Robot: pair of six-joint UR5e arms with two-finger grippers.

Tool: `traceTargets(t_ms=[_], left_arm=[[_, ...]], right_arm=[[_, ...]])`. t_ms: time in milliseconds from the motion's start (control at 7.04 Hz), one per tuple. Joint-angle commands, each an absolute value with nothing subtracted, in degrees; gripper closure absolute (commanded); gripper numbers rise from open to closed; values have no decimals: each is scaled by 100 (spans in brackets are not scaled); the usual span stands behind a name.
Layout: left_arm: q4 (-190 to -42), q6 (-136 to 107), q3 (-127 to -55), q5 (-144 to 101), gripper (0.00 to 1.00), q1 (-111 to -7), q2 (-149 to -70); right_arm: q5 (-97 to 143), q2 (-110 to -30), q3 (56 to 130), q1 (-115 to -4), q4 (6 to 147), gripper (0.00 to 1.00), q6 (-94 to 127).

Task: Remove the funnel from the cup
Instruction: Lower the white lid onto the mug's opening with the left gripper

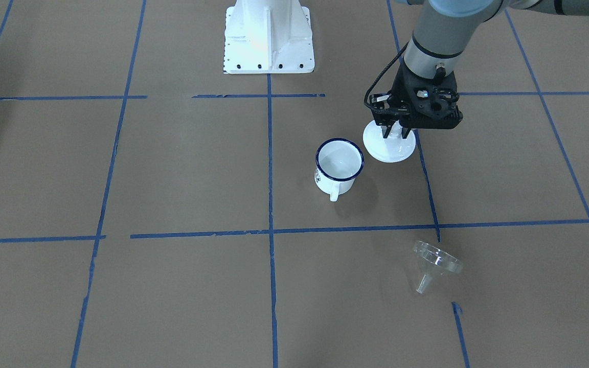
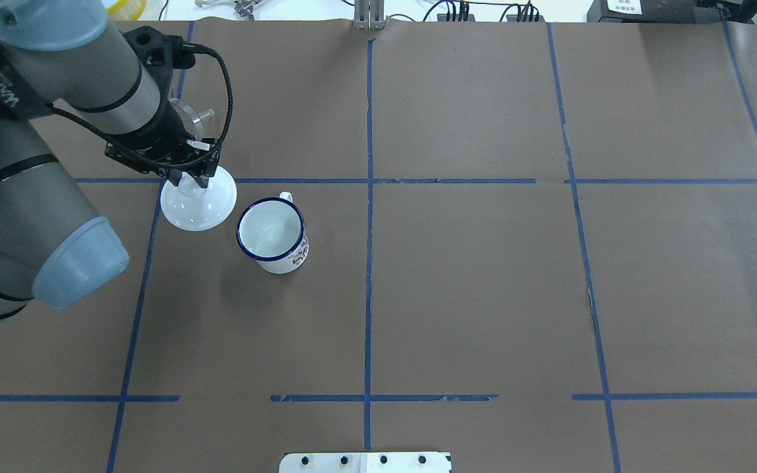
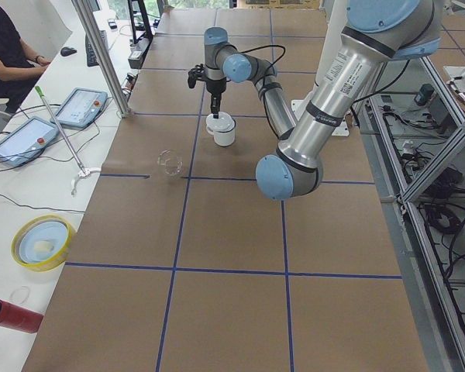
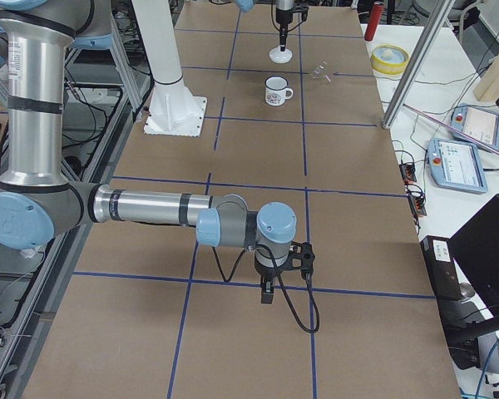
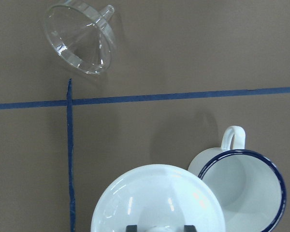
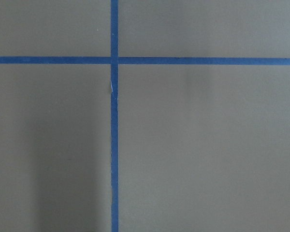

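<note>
Front-facing view: the funnel [image 1: 435,263] lies on its side on the table [image 1: 172,168], out of the cup [image 1: 339,166] and well apart from it, between its 4 and 5 o'clock. The funnel's long axis runs from the bowl down to the spout, which points to 7 o'clock. The cup stands upright and empty, handle at 6 o'clock. The left gripper [image 1: 395,134] is clenched on the centre of a white lid [image 1: 389,148] just beside the cup.

Overhead view: the funnel [image 2: 189,118], partly behind the left arm, sits at the cup's [image 2: 272,234] 11 o'clock, spout towards 3 o'clock.

Exterior right view: the right gripper [image 4: 267,295] hangs over the table far from both; I cannot tell how its jaws stand.

Left wrist view: the funnel's [image 5: 82,41] spout points to 1 o'clock, and nothing is in the cup [image 5: 241,188].
</note>
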State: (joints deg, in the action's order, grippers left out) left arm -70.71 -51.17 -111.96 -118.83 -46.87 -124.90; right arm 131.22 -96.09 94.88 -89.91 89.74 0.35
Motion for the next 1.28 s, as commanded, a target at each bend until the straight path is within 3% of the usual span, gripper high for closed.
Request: traceTargets(t_ms=[0,1137], left_arm=[[-7101,-5159,-10759,-11918,100,-4510,-12866],[-8059,-5643,-10046,-11865,100,-4000,-12911]], right_arm=[[13122,-9606,9483,-8991,8974,0,35],[13122,-9607,9492,-8991,8974,0,35]])
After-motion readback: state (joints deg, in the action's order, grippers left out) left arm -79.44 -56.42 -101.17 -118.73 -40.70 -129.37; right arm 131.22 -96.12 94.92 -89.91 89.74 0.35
